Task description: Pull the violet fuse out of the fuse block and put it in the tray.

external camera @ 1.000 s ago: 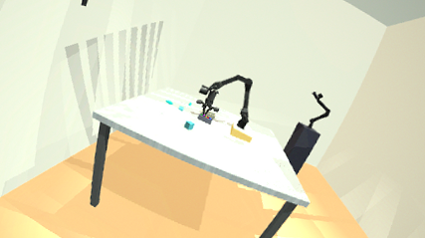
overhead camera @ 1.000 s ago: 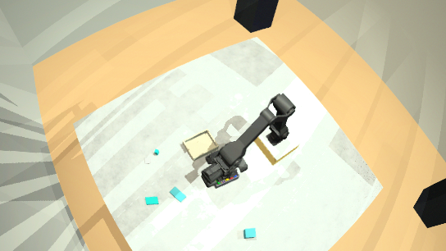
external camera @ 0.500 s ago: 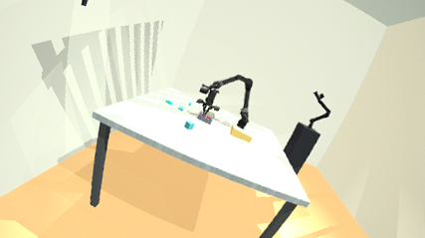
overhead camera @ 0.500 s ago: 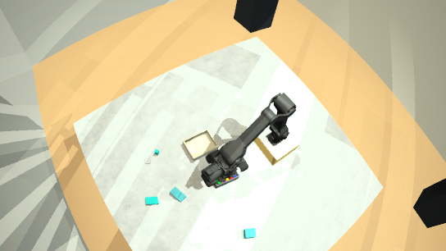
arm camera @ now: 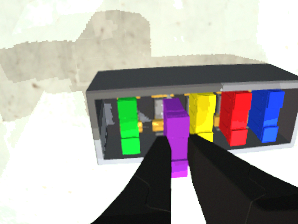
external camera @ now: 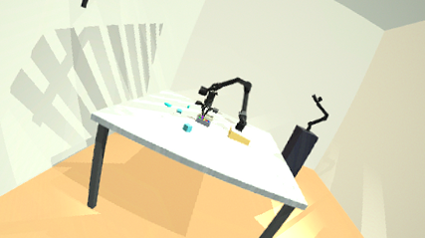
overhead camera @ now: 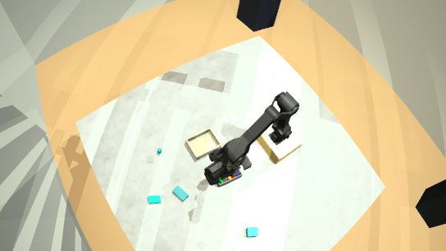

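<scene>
From the top, my arm (overhead camera: 262,123) reaches over the fuse block (overhead camera: 229,180), with the tray (overhead camera: 202,144) just beyond it on the bench (overhead camera: 328,197). From the side, my gripper (external camera: 205,112) hangs over the block. At the wrist, my gripper (arm camera: 176,144) is clenched on the violet fuse (arm camera: 176,137), between the green fuse (arm camera: 128,125) and the yellow fuse (arm camera: 201,115).

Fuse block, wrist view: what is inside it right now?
Inside the fuse block stand green, yellow, red and blue fuses. The violet fuse, clamped in the pincer, sits raised above its neighbours. Its slot and the block's floor are hidden.
</scene>
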`<state>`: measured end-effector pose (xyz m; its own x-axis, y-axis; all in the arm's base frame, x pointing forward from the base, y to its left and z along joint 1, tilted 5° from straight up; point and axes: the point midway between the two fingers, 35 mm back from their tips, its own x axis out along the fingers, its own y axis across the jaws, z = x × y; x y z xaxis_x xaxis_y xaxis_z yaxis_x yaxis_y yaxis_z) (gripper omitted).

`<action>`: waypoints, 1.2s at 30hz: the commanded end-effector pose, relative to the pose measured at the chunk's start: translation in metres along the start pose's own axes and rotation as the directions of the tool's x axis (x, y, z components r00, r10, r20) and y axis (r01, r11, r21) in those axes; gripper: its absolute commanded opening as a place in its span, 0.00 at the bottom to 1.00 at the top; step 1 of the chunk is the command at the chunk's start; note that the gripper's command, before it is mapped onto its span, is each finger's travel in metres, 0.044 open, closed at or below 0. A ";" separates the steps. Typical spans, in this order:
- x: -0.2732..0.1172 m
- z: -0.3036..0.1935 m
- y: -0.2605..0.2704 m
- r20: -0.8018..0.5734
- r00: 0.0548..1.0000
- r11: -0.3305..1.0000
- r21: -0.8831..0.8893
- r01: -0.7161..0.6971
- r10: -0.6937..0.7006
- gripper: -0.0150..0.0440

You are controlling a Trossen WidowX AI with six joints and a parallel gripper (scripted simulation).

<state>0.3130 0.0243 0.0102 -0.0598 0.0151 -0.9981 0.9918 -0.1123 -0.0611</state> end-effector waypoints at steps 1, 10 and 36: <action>-0.005 0.000 0.001 0.000 1.000 1.000 0.002 -0.011 0.011 0.25; -0.010 0.000 0.001 0.000 1.000 1.000 0.003 -0.011 0.011 0.25; -0.029 0.000 0.001 0.000 1.000 1.000 0.004 -0.011 0.011 0.25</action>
<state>0.3128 0.0240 0.0305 -0.0660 0.0147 -0.9977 0.9913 -0.1134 -0.0672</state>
